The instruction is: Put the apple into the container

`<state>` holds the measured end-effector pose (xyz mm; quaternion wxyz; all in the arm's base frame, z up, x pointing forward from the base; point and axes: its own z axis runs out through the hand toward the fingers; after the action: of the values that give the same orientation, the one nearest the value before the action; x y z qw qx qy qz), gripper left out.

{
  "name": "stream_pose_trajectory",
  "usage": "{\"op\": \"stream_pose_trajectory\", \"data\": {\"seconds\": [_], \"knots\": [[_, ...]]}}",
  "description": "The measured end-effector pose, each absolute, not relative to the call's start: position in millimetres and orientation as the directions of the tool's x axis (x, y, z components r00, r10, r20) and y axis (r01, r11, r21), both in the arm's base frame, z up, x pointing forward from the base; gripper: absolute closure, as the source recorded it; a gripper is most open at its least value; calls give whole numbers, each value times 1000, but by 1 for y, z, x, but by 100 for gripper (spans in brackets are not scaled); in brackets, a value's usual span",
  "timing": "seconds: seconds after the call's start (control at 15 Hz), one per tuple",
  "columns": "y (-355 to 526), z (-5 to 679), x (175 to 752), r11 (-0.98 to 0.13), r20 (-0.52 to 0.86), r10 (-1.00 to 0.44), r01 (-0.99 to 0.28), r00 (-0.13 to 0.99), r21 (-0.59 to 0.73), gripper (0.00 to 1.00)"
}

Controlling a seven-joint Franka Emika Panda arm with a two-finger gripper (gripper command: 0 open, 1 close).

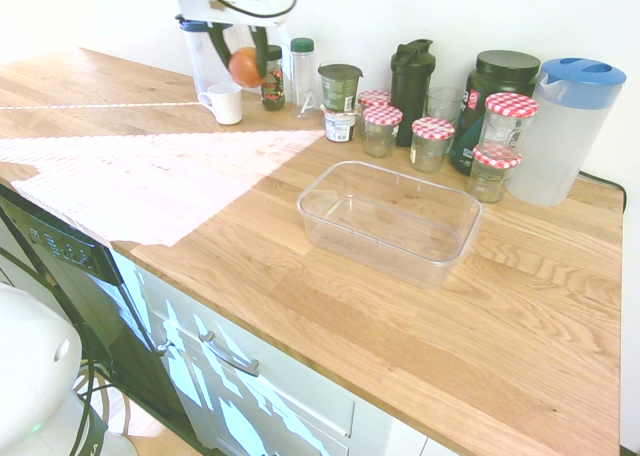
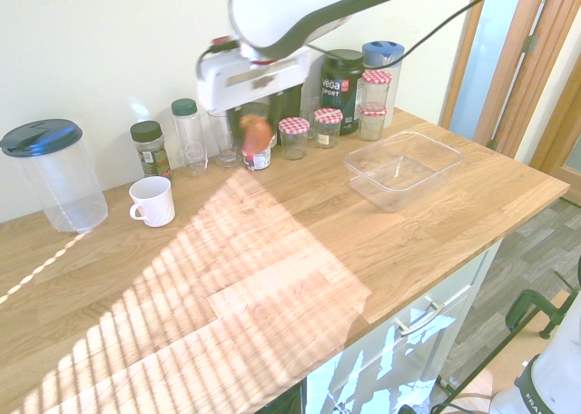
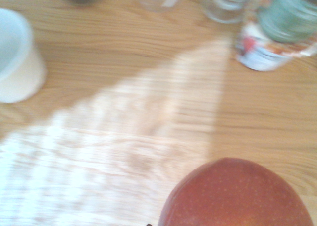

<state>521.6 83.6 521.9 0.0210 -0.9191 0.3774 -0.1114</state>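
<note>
Gripper [image 1: 246, 51] hangs above the back of the wooden countertop [image 1: 420, 316], fingers clamped on the apple [image 1: 244, 67]. The apple is off the surface, held in the air just above and beside the white mug [image 1: 223, 103]. In the first exterior view the arm is cut off by the top edge; only the two dark fingers and the lower part of the hand show. In the second exterior view the apple [image 2: 255, 129] is half hidden under the white hand and overlaps the jars behind it, so its outline is hard to separate there.

The container [image 1: 392, 219], a clear lidless tub, sits on the countertop well apart from the mug, on the far side of the small foil-topped cup [image 1: 339, 125]. Nothing shows inside the tub.

Wrist view is blurred. The apple [image 3: 237, 196] fills the lower corner, reddish with pale speckles, cut by the frame edge. The mug [image 3: 17, 57] shows only as a white curved wall at the side; the cup's label is unreadable.

Behind the container, jars with red-checked lids [image 1: 432, 129] stand in a cluster, partly masking one another and the dark tub of powder [image 1: 497, 86]. A blue-lidded pitcher [image 1: 567, 131] stands beyond them, farthest from the mug. A sunlit patch washes out the wood grain in front of the mug.
</note>
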Motion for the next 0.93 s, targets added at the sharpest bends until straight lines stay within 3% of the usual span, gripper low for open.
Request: {"op": "stream_pose_trajectory", "data": {"seconds": [0.47,0.93], "knots": [[-88,484,459,-542,130,-837,-838,531,-66,100],[-163,414,430,-462,105,-884,-886,455,-49,100]]}}
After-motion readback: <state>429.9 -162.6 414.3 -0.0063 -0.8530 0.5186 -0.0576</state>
